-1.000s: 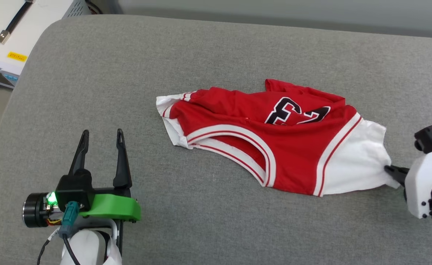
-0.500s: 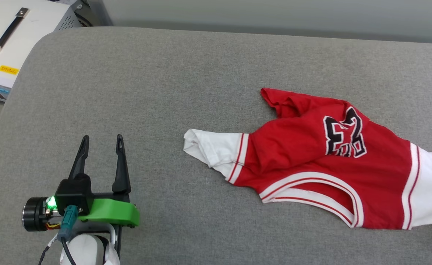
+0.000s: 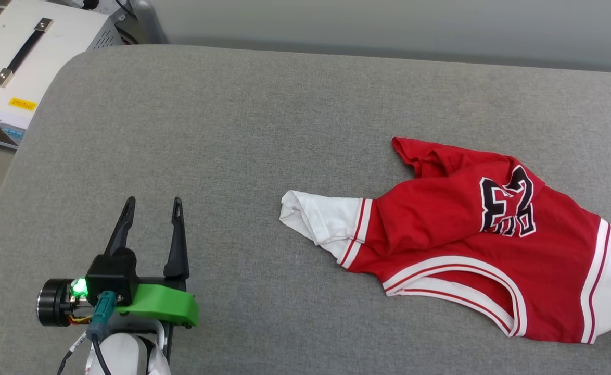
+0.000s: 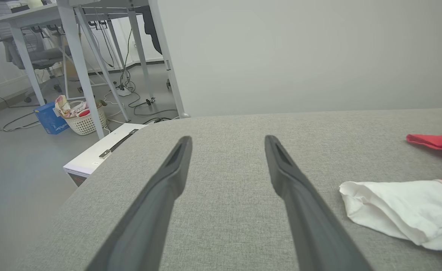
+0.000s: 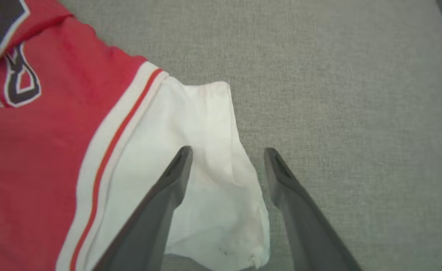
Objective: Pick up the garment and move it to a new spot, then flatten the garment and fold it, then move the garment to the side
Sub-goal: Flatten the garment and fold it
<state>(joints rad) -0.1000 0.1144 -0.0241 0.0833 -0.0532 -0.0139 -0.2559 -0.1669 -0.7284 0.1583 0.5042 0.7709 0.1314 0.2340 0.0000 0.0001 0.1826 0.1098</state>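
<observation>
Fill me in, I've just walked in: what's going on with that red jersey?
A two-armed robot is working on the garment, which lies crumpled, not yet flattened, on the grey surface. Its right gripper is open over one white sleeve, gripping nothing. The left gripper is open too, apart from the garment.

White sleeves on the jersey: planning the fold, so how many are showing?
2. One sleeve lies at the garment's left end in the head view; the other sleeve lies at its right end, under the right gripper's spread fingers.
</observation>
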